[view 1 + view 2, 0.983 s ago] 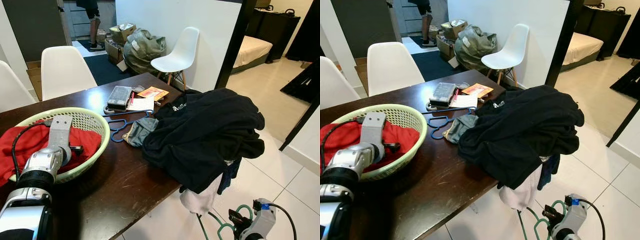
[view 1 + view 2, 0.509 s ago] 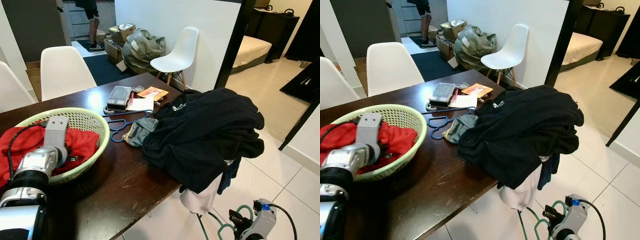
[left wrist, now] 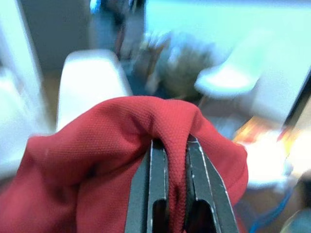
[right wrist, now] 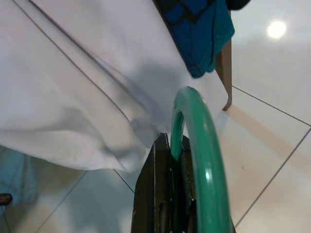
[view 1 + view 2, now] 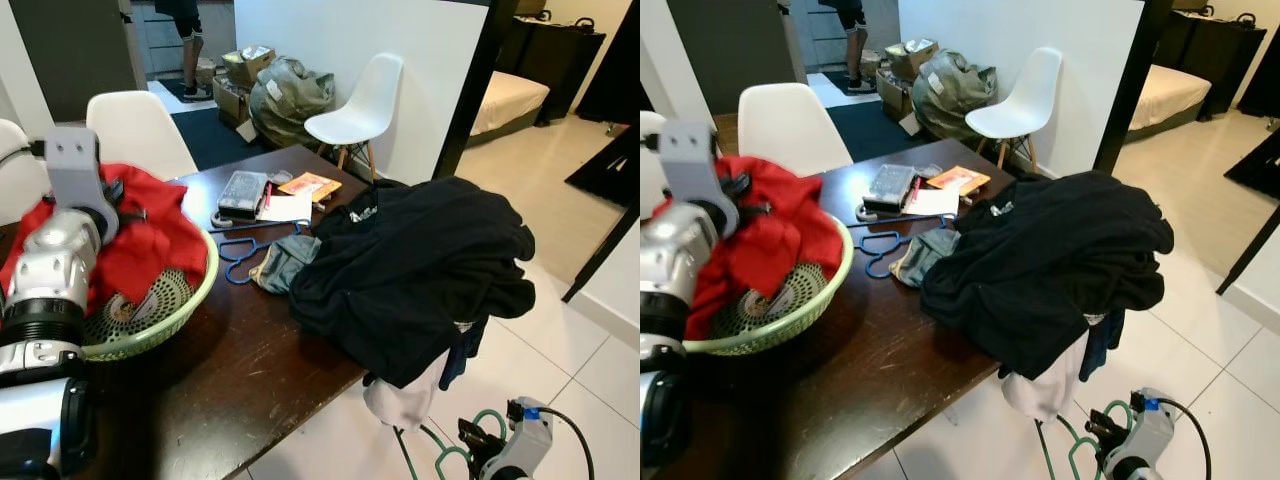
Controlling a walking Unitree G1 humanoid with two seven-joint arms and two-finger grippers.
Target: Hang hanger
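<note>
The left gripper is closed on a fold of the red garment; in the left wrist view the cloth bulges up between and over the two black fingers, which stand nearly together. In the head views the gripper sits raised above the green basket, with the garment draped down from it into the basket — part of the basket's perforated bottom is exposed beneath the cloth. The silver left arm rises from the near left of the scene.

The right gripper is clamped on the green hanger; the right wrist view shows the hanger's curved bar running between the closed fingers. In the head views this gripper is low at the near right, below the table edge and above the tiled floor, with the green hanger looping beside it.

The dark wooden table carries the basket at its left and a pile of black clothing at its right corner, with a white cloth and a blue cloth hanging over the edge. A blue hanger lies flat on the tabletop between basket and pile, just beside a grey cloth. Beyond it lie a flat box and papers. White chairs stand behind the table; a person's legs appear far back.
</note>
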